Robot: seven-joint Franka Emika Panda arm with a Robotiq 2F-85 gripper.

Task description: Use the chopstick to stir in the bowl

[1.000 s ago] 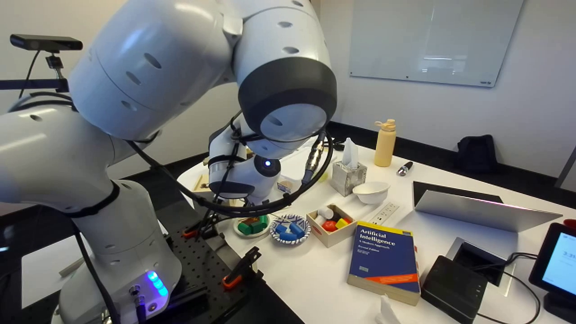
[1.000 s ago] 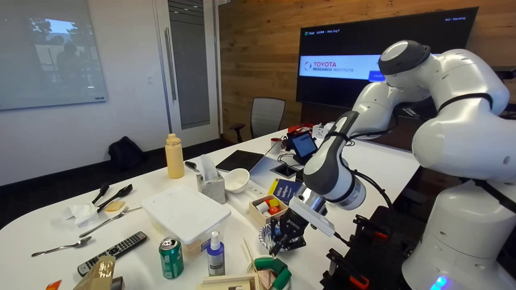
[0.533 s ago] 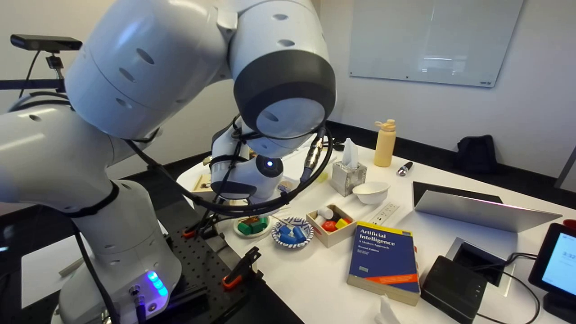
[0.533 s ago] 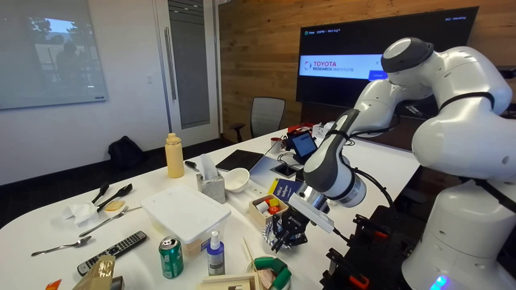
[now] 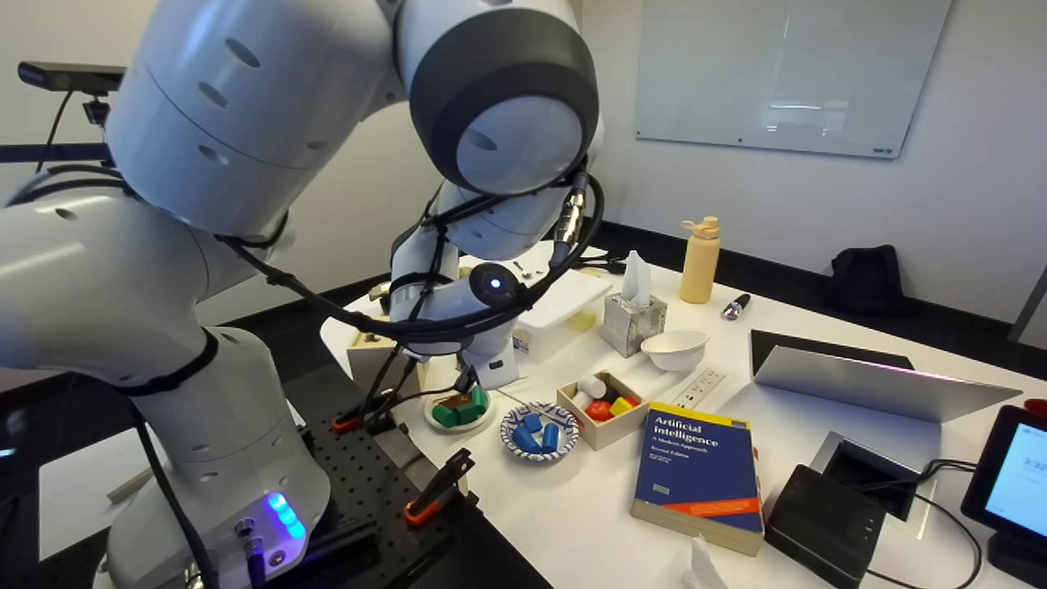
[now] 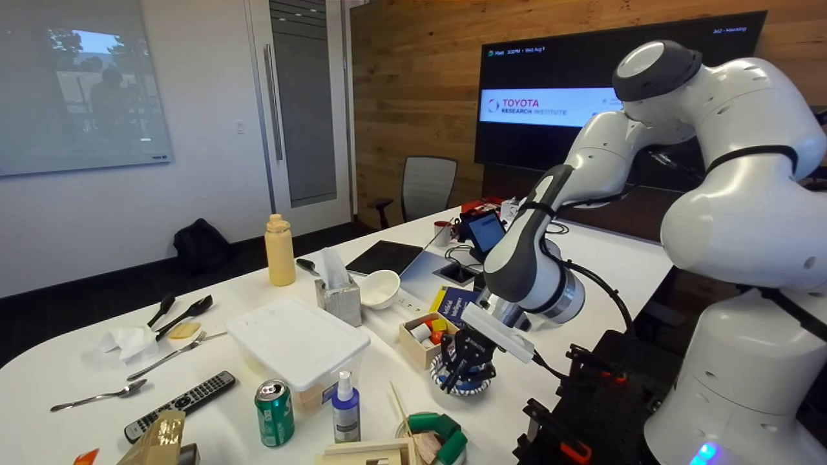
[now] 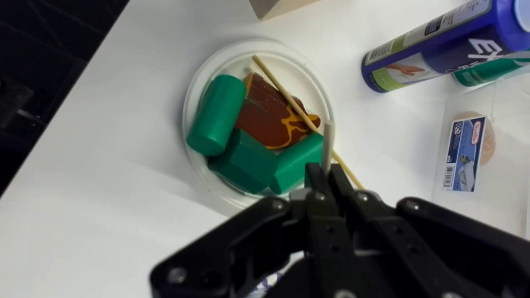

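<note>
My gripper (image 7: 327,169) is shut on the chopstick (image 7: 327,142), a thin pale stick whose end rises from the fingertips in the wrist view. In an exterior view the chopstick (image 5: 514,398) slants to the blue-and-white bowl (image 5: 536,455), which holds several blue blocks. Whether its tip touches blocks or rim I cannot tell. In an exterior view the fingers (image 6: 447,386) are just in front of this bowl (image 6: 478,389); in the wrist view it (image 7: 265,285) is mostly hidden. No green bowl shows; a round white dish (image 7: 189,111) holds several green blocks.
A second stick (image 7: 285,93) lies across the white dish. A wooden box (image 5: 601,429) of coloured blocks stands close beside the bowl. A blue spray bottle (image 6: 346,416), a green can (image 6: 274,413) and a lidded tub (image 6: 297,339) stand nearby. Clamps (image 5: 442,491) line the table edge.
The gripper has moved towards the box side with the chopstick. The blue-and-white bowl has shifted along with it, away from the white dish, and its blue blocks have turned.
</note>
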